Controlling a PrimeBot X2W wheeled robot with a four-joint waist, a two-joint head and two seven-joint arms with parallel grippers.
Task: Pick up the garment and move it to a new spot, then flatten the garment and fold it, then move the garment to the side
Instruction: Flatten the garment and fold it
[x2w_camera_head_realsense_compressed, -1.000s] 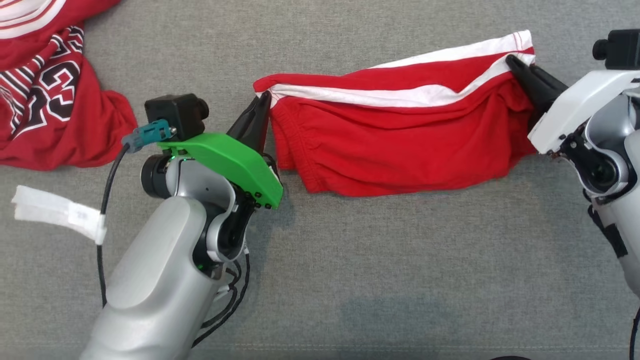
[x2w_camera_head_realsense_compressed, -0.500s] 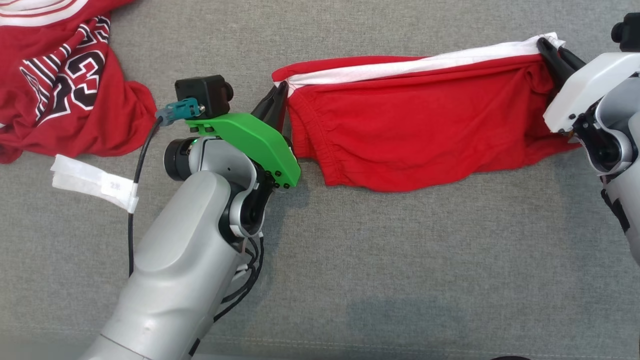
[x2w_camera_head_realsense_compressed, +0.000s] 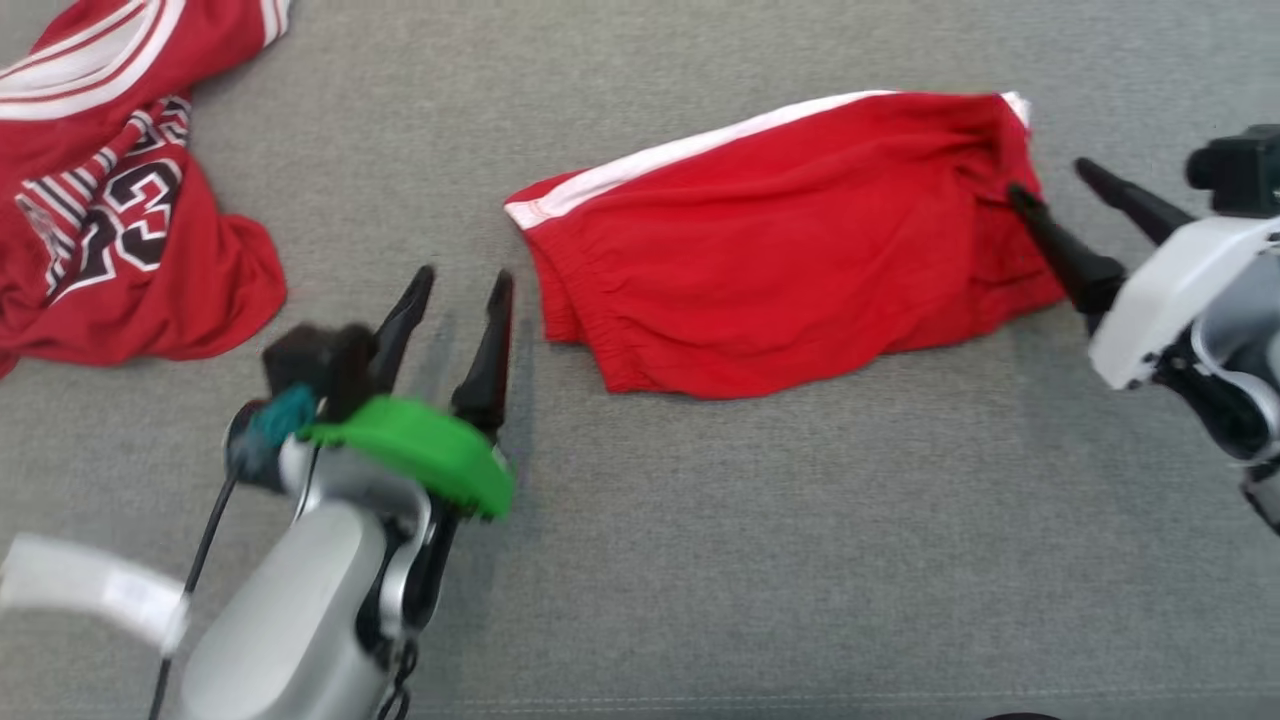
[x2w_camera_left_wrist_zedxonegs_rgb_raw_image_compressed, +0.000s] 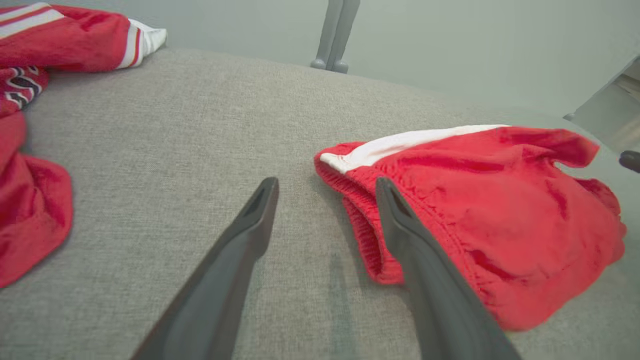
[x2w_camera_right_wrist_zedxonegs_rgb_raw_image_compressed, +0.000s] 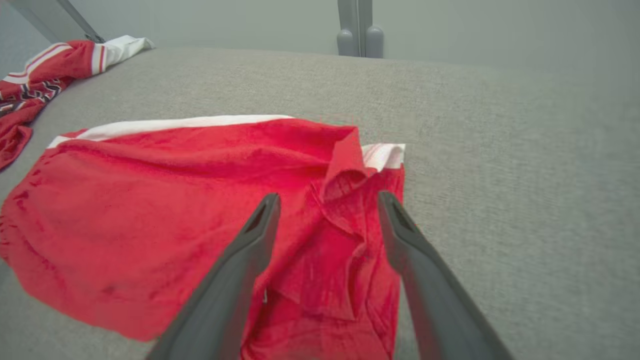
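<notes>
Red shorts (x2w_camera_head_realsense_compressed: 790, 250) lie folded lengthwise on the grey bench (x2w_camera_head_realsense_compressed: 700, 560), in its far half and right of the middle, between the robot's two grippers. The left gripper (x2w_camera_head_realsense_compressed: 464, 274) hangs just beside the waistband end, its two dark fingers spread and holding nothing. The right gripper (x2w_camera_head_realsense_compressed: 1048, 177) stands at the opposite end, fingers likewise parted and empty, one tip at the cloth's edge; whether it touches cannot be told.

A crumpled jersey (x2w_camera_head_realsense_compressed: 120, 230) occupies the bench's far left corner, well apart from the shorts, with bare cloth between them. A white tag (x2w_camera_head_realsense_compressed: 90, 590) wraps the cable beside the left arm. Beyond the far edge, a pale metal post (x2w_camera_left_wrist_zedxonegs_rgb_raw_image_compressed: 332, 35) rises against a plain wall.

The shorts are bright red knit with a white stripe along their far side and a gathered elastic waistband at the left end; at the right end a flap is turned over, with rumpled folds below it. The jersey is deeper red, with black-and-white numerals and white-striped trim. The bench cover is coarse grey weave, flat and unwrinkled.
</notes>
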